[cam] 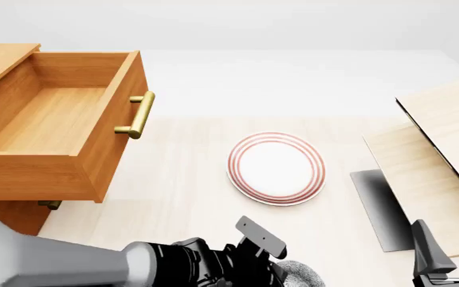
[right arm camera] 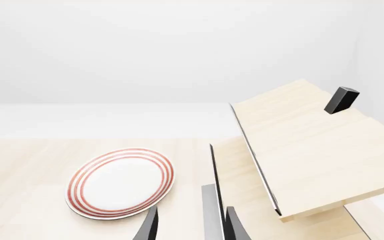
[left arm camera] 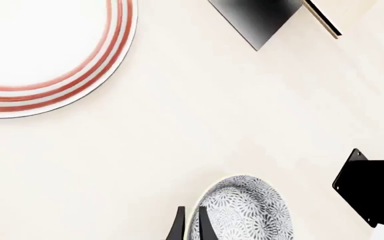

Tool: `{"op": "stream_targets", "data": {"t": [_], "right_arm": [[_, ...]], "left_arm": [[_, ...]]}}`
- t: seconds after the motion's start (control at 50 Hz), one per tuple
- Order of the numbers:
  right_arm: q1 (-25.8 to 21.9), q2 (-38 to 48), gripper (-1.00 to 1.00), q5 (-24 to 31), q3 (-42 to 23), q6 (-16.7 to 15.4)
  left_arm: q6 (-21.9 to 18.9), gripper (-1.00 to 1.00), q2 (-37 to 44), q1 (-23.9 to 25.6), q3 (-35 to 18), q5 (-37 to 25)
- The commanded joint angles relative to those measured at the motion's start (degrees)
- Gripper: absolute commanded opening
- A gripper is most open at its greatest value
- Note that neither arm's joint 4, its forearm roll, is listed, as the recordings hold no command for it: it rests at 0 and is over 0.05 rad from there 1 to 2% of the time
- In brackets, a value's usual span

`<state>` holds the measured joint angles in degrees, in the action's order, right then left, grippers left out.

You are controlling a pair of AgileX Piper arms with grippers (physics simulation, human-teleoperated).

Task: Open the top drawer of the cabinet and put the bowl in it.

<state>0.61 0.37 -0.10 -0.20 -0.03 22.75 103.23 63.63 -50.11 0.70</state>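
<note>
Top drawer [cam: 50, 122] pulled out of the cabinet [cam: 6, 212]. Left gripper [left arm camera: 189, 227] pinches the bowl [left arm camera: 245, 210] rim, shown in left wrist view; front view shows a sliver of bowl at the near table edge. Right gripper [right arm camera: 188, 225] parted, holding nothing. Plate [cam: 277, 168] mid-table.

The cabinet [cam: 6, 218] and its top drawer [cam: 54, 125] are orange-brown wood with visible grain and a matt finish. The drawer handle [cam: 137, 115] is brass-coloured metal with a soft sheen. The table [cam: 174, 197] is pale wood, smooth and matt. The plate [cam: 277, 168] is smooth, glossy white with red rings. The bowl [left arm camera: 245, 212] is white with a dense grey-blue speckled pattern. The pale structure [cam: 444, 149] is light wood with dark edges.
</note>
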Motion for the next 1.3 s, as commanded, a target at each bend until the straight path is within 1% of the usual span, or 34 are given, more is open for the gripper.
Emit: {"op": "stream_targets", "data": {"t": [0.02,0.2,0.28,0.3,0.32,0.38,0.4,0.46,0.52,0.54,0.58,0.6,0.62,0.64,0.66,0.7,0.78,0.8,0.84,0.88,0.9,0.96,1.0,1.02,1.06,1.08,1.12,1.14,1.18,1.3], "right_arm": [[-0.01,-0.03,1.00,-0.01,0.02,0.00],[-0.01,-0.03,1.00,-0.01,0.02,0.00],[-0.01,-0.03,1.00,-0.01,0.02,0.00],[0.00,-0.03,1.00,0.00,0.02,0.00],[0.00,-0.03,1.00,-0.01,0.02,0.00],[0.00,-0.02,1.00,0.00,0.02,-0.01],[-0.01,-0.03,1.00,-0.01,0.02,0.01],[0.00,-0.03,1.00,0.00,0.02,0.00],[-0.01,-0.03,1.00,0.00,0.02,-0.01],[0.00,-0.03,1.00,0.00,0.02,-0.01],[-0.01,-0.04,1.00,-0.01,0.02,-0.02],[0.00,-0.03,1.00,0.00,0.02,-0.02],[0.00,-0.02,1.00,0.00,0.02,0.02],[0.00,-0.03,1.00,0.00,0.02,-0.01],[0.01,-0.03,1.00,0.00,0.02,0.01],[-0.01,-0.03,1.00,0.00,0.02,-0.02],[-0.01,-0.02,1.00,0.00,0.02,0.01],[-0.01,-0.03,1.00,0.00,0.02,0.01],[-0.01,-0.03,1.00,-0.01,0.02,-0.03],[0.00,-0.03,1.00,0.00,0.02,0.03],[-0.01,-0.04,1.00,-0.01,0.02,-0.01],[0.00,-0.03,1.00,0.00,0.02,0.02],[-0.01,-0.02,1.00,0.00,0.02,-0.01],[-0.01,-0.03,1.00,0.00,0.02,0.03],[0.00,-0.03,1.00,-0.01,0.02,0.00],[0.00,-0.03,1.00,0.00,0.02,0.01],[-0.01,-0.04,1.00,-0.01,0.02,-0.01],[0.00,-0.02,1.00,0.00,0.02,0.04],[0.00,-0.03,1.00,-0.01,0.02,-0.01],[-0.01,-0.03,1.00,-0.01,0.02,0.00]], "left_arm": [[-1.22,-1.00,-1.98,-0.56,0.23,-0.79],[-1.12,-1.00,-3.99,-1.36,-0.16,-2.75],[-1.88,-1.00,-5.87,-2.78,0.12,-4.10],[-2.16,-1.00,-6.90,-4.12,1.10,-4.28],[-1.33,-1.00,-6.62,-3.85,0.76,-4.79],[-1.68,-1.00,-8.03,-4.09,0.54,-5.55],[-0.89,-1.00,-8.14,-3.84,0.28,-5.84],[-1.34,-1.00,-9.89,-4.51,0.22,-6.97],[-2.02,-1.00,-11.45,-6.14,0.83,-7.95],[-0.46,-1.00,-11.06,-6.20,0.77,-8.62],[-2.29,-1.00,-12.55,-7.09,0.52,-9.70],[-0.95,-1.00,-13.22,-7.34,0.96,-9.70],[-1.33,-1.00,-13.02,-7.20,0.40,-10.31],[-1.81,-1.00,-14.11,-8.53,1.05,-10.91],[-0.86,-1.00,-15.07,-8.51,0.65,-11.76],[-1.85,-1.00,-16.03,-9.32,0.44,-12.83],[-1.82,-1.00,-17.24,-10.30,-0.08,-14.18],[-1.81,-1.00,-19.08,-11.99,1.30,-14.19],[-0.28,-1.00,-18.19,-10.54,-0.10,-14.69],[-1.34,-1.00,-19.01,-12.08,0.34,-15.29],[-0.29,-1.00,-18.82,-11.17,-0.39,-15.18],[-0.68,-1.00,-21.04,-12.82,-0.57,-16.39],[-0.67,-1.00,-20.64,-12.34,-1.99,-17.40],[-0.79,-1.00,-21.70,-13.33,-1.54,-17.67],[-0.85,-1.00,-21.29,-13.22,-2.67,-18.60],[0.46,-1.00,-22.96,-13.85,-2.07,-18.21],[-0.48,-1.00,-22.15,-13.65,-3.22,-19.35],[0.33,-1.00,-22.95,-14.00,-3.03,-19.13],[0.27,-1.00,-22.82,-13.39,-4.03,-19.40],[0.63,-1.00,-23.71,-14.67,-5.22,-21.02]]}}
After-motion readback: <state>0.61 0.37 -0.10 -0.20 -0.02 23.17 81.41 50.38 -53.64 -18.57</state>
